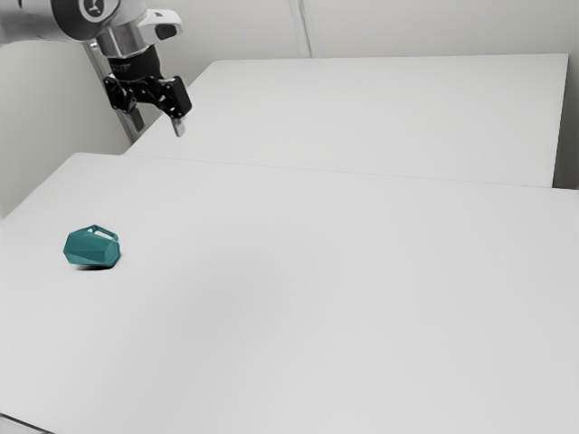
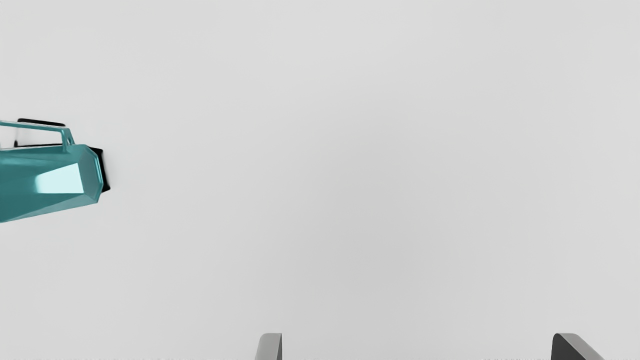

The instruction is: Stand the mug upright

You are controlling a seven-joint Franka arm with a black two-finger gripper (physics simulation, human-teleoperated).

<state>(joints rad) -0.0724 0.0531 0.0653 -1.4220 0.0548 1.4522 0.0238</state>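
Observation:
High above the table, my gripper (image 1: 159, 127) hangs near the exterior view's upper left, well apart from the mug. The teal faceted mug (image 1: 91, 247) lies on its side on the white table, with its handle on the upper side in the exterior view. In the wrist view the mug (image 2: 55, 175) is partly cut off by the picture's edge, off to one side of my gripper (image 2: 417, 345). The two fingers stand wide apart, open, with nothing between them.
The white tabletop (image 1: 317, 298) stretches around the mug. Behind it a second white surface (image 1: 380, 113) adjoins at a thin seam, with pale walls beyond. A dark line crosses the exterior view's lower left corner.

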